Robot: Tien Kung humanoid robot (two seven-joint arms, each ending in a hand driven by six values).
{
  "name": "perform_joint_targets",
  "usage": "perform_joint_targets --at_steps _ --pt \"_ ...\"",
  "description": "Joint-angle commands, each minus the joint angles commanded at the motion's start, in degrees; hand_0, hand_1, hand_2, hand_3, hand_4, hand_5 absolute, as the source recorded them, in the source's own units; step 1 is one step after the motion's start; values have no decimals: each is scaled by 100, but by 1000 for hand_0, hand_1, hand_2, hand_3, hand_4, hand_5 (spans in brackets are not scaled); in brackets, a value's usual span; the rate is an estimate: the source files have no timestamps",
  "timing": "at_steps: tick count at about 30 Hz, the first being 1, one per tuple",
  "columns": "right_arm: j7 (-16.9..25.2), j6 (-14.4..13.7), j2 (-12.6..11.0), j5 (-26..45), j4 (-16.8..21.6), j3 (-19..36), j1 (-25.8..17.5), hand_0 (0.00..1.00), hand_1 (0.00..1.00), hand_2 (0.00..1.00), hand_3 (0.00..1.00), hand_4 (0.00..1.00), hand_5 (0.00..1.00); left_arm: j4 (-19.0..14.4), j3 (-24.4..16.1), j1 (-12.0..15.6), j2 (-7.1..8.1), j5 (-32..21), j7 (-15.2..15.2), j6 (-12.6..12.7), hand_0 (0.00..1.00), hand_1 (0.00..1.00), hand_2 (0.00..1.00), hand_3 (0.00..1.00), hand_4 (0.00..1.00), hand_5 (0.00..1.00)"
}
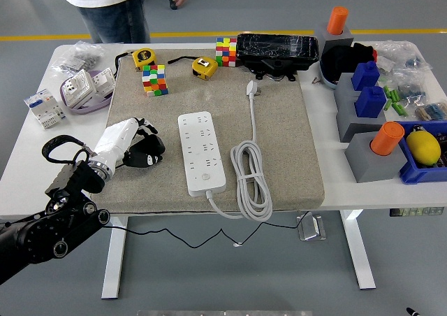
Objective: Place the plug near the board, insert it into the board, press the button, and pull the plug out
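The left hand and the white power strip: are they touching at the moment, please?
Apart. The head view shows a strip of bare mat between the left hand and the white power strip.

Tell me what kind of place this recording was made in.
Probably a robotics lab or test floor: a white table crowded with practice props like Rubik's cubes, a power strip, and a yellow floor line behind.

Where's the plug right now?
In the head view, the white plug lies on the beige mat, toward its far edge, just in front of the black box and right of the power strip.
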Motion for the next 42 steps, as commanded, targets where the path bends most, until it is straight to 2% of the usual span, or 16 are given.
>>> perform_joint_targets --at_steps 1,2,7,8,11,13,14,16,19,20,23,25,26,27,33,42 --pt "0 0 0 -1 1 -1 0 613 645 659 559 955 498 -23 -23 15 6 -11 -15 8 636 752 777 795 998 309" --pt "1 -1 -1 -1 1 -2 3 613 645 659 559 954 499 -61 -67 35 14 -9 -37 20 686 788 827 817 998 368" --pt "0 0 1 -1 -6 4 3 613 645 659 559 954 499 -418 -435 197 88 -96 -171 36 686 788 827 817 998 368" --pt "-1 0 1 -2 -9 5 4 613 645 658 558 955 498 -503 -512 232 110 -118 -165 0 712 822 877 845 998 505" --pt "0 -1 1 -7 -10 15 8 613 645 658 558 955 498 -816 -788 396 190 -339 -303 3 712 822 877 845 998 505" --pt "0 -2 2 -7 -14 14 8 613 645 658 558 955 498 -980 -945 498 220 -592 -519 120 712 822 877 845 998 505" --pt "-1 0 4 -7 -22 8 7 612 645 659 559 955 499 -1108 -1077 588 237 -838 -755 288 607 718 729 744 998 587" --pt "-2 0 8 6 -43 0 9 612 645 659 559 955 499 -1254 -1277 707 236 -1313 -1209 536 607 718 729 744 998 587" --pt "-3 -4 10 16 -69 1 23 612 645 659 559 955 499 -1322 -1605 873 198 -2058 -1787 731 607 718 729 744 998 587" --pt "-3 -5 8 18 -68 2 26 611 645 659 557 954 500 -1313 -1698 910 183 -2281 -1906 740 486 605 576 575 850 394" --pt "-6 -8 1 17 -74 -2 43 611 645 659 557 954 500 -1161 -1960 1001 124 -2938 -2163 692 486 605 576 575 850 394" --pt "-5 -11 1 19 -75 12 58 611 645 659 557 954 500 -1065 -2064 1031 106 -3352 -2249 656 486 605 576 575 850 394" --pt "-4 -13 2 18 -72 17 64 611 645 659 558 953 502 -1013 -2113 1041 103 -3584 -2289 627 469 584 558 564 804 366" --pt "-5 -11 1 18 -72 14 68 611 645 659 558 953 502 -985 -2145 1046 100 -3735 -2305 610 469 584 558 564 804 366" --pt "-18 -9 13 14 -96 -7 79 611 645 659 557 951 503 -802 -2445 1071 84 -4303 -2295 491 462 578 557 563 792 362" --pt "-22 -13 13 -35 -81 -17 108 609 645 659 557 950 504 -927 -2499 1141 152 -4331 -2215 424 462 576 557 564 786 364"
